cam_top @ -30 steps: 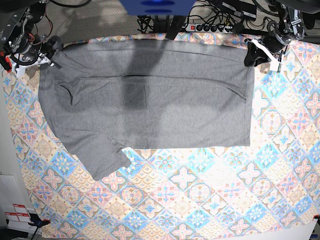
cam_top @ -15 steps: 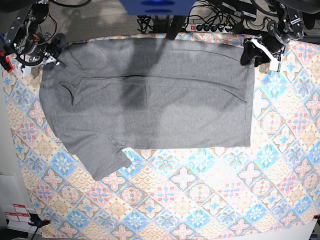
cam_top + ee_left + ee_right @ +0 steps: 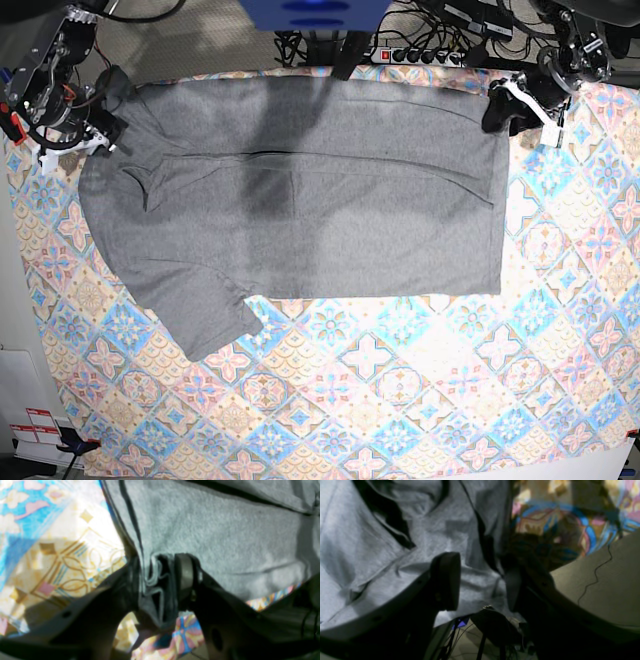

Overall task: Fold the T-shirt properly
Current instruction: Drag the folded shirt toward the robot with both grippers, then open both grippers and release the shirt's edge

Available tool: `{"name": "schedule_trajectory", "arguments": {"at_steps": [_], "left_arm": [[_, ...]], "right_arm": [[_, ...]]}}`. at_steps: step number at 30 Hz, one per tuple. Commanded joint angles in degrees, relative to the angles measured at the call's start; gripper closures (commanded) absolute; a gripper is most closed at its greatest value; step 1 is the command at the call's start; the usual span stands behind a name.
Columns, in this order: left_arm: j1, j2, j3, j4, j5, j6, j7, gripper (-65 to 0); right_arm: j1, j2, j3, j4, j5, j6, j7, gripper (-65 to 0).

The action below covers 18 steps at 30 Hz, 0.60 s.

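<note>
Left gripper (image 3: 160, 580), jaws parted astride a bunched T-shirt (image 3: 300, 190) corner at the far edge; right gripper (image 3: 480, 580), jaws spread over the shoulder; shirt folded flat on the tile-patterned tablecloth (image 3: 400, 380); no legible writing

Grey T-shirt (image 3: 300, 190) spread flat on patterned tablecloth (image 3: 400, 380), folded lengthwise w/ one sleeve stuck out at lower left, left gripper (image 3: 500, 110) at shirt's top right corner, right gripper (image 3: 105, 105) at top left corner, power strip (image 3: 415, 55) behind table.
</note>
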<state>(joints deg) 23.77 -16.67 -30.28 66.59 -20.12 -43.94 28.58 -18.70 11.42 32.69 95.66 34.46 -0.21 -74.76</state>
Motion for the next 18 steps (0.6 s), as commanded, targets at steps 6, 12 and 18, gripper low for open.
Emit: {"name": "schedule_trajectory", "arguments": {"at_steps": [6, 12, 18], "left_arm": [[-3.1, -1.9, -1.8, -2.5, 15.0, 3.9, 15.1, -27.2], [-4.6, -1.9, -1.8, -2.4, 15.4, 3.9, 18.9, -27.2], [-2.8, -2.4, 1.6, -2.4, 15.5, 3.9, 19.1, -34.8]], "right_arm": [[3.2, 0.9, 0.2, 2.6, 0.4, 0.2, 0.3, -27.2], [4.1, 0.9, 0.1, 7.6, 0.4, 0.2, -0.2, -27.3], [4.9, 0.9, 0.1, 7.2, 0.4, 0.2, -0.2, -27.4]]}}
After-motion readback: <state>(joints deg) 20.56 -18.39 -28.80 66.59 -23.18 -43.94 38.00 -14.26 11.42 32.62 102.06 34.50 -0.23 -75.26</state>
